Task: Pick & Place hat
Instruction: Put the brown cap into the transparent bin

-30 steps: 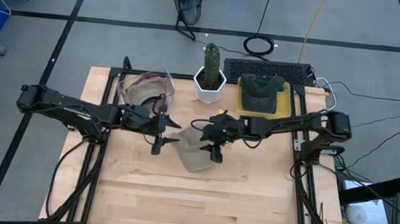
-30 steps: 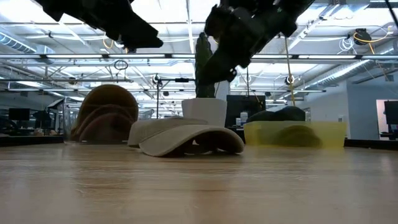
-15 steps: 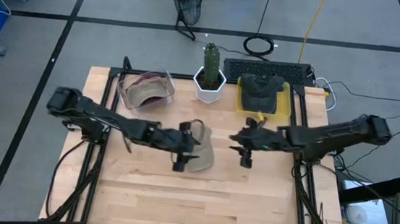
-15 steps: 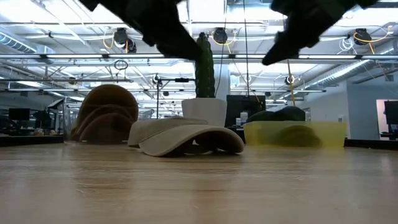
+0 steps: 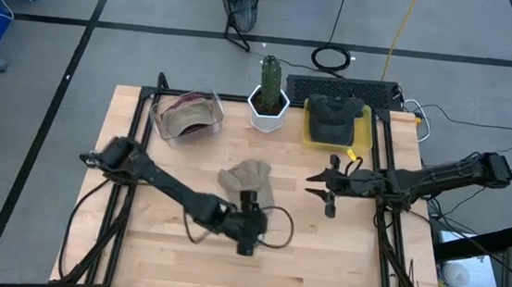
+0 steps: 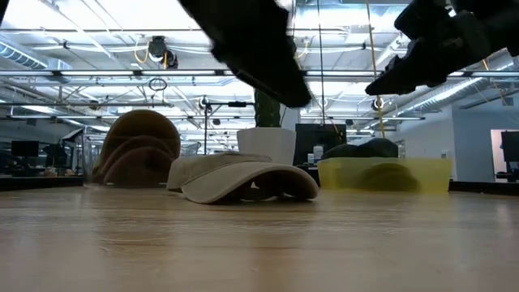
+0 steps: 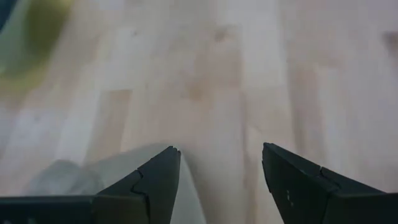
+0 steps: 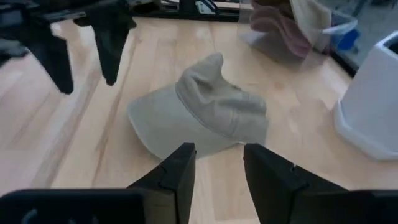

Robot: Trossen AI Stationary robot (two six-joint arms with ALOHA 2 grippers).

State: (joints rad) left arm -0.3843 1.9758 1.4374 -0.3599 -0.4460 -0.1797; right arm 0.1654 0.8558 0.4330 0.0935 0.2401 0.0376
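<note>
High view: the beige hat (image 5: 246,179) lies flat at the centre of the wooden table (image 5: 338,267), free of both arms. The left gripper (image 5: 248,226) sits just below it in the frame, fingers spread. The right gripper (image 5: 325,189) waits to the hat's right, well apart, also released. Along the table's upper edge stand a clear bin of hats (image 5: 185,116), a white pot with a cactus (image 5: 268,98) and a yellow tray (image 5: 335,124) holding dark hats; I judge these to be stock and drop-off containers.

Low view: the hat (image 6: 243,178) rests brim-down at mid-frame with nothing touching it. 2 dark arm sections cross the top of the frame. The bin (image 6: 136,151) shows at left, the tray (image 6: 383,173) at right.

Left wrist view: 2 parted fingers (image 7: 153,184) frame bare wood; a pale blur at lower left may be the hat, though I cannot tell.

Right wrist view: the open gripper (image 8: 217,175) points at the hat (image 8: 202,116) at centre frame; the left gripper (image 8: 84,43) hangs at upper left. Grasping looks not yet begun.
</note>
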